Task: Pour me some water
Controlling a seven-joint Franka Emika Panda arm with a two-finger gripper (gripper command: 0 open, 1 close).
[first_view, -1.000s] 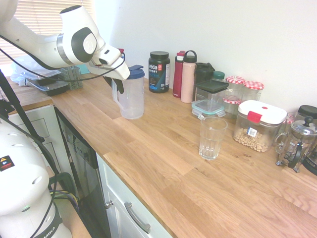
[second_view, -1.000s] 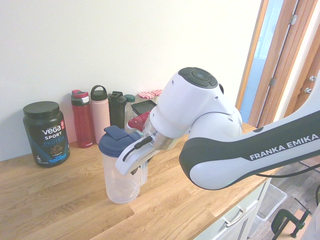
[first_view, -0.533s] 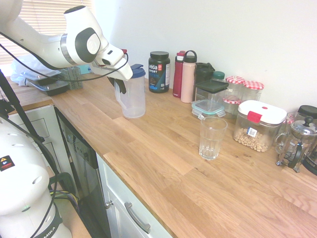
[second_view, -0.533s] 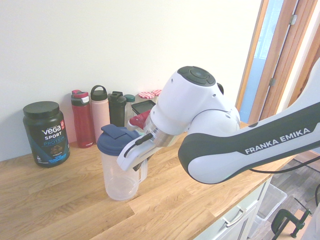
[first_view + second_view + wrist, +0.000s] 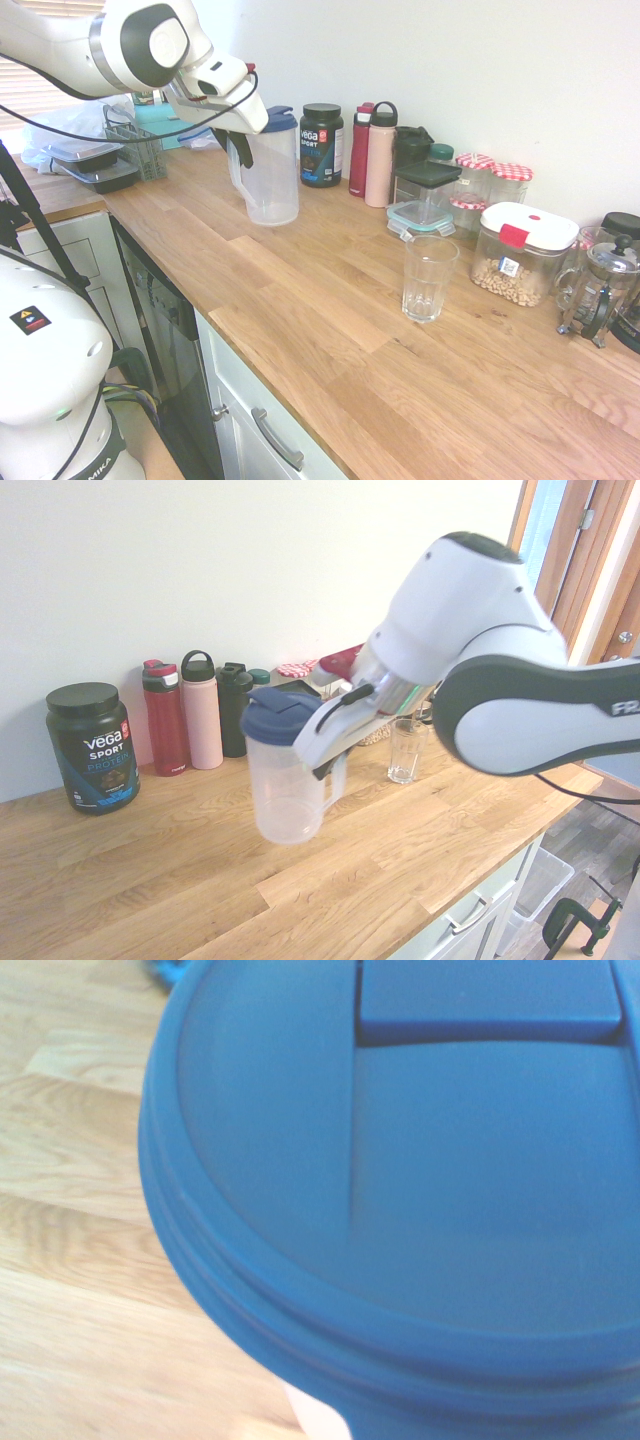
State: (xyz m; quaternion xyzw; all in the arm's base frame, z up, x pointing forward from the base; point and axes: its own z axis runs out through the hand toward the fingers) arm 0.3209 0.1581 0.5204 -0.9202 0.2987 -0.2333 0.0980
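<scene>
A clear plastic pitcher (image 5: 272, 180) with a blue lid (image 5: 277, 702) hangs just above the wooden counter (image 5: 330, 330). My gripper (image 5: 240, 152) is shut on its handle, on the side away from the wall. In the second exterior view the pitcher (image 5: 287, 785) is plainly off the wood, with the gripper (image 5: 335, 758) at its handle. I cannot make out any water inside it. The blue lid (image 5: 400, 1210) fills the wrist view. An empty drinking glass (image 5: 428, 278) stands upright further along the counter, apart from the pitcher; the second exterior view shows the glass (image 5: 405, 748) behind the arm.
Against the wall stand a black Vega tub (image 5: 321, 144), a red bottle (image 5: 360, 150), a pink bottle (image 5: 379, 155) and several lidded containers (image 5: 520, 252). A French press (image 5: 600, 290) is at the far right. Trays and a rack (image 5: 95, 165) sit at the counter's left end.
The gripper closed on the pitcher's handle and lifted the pitcher off the counter. It has carried the pitcher a little along the counter toward the glass.
</scene>
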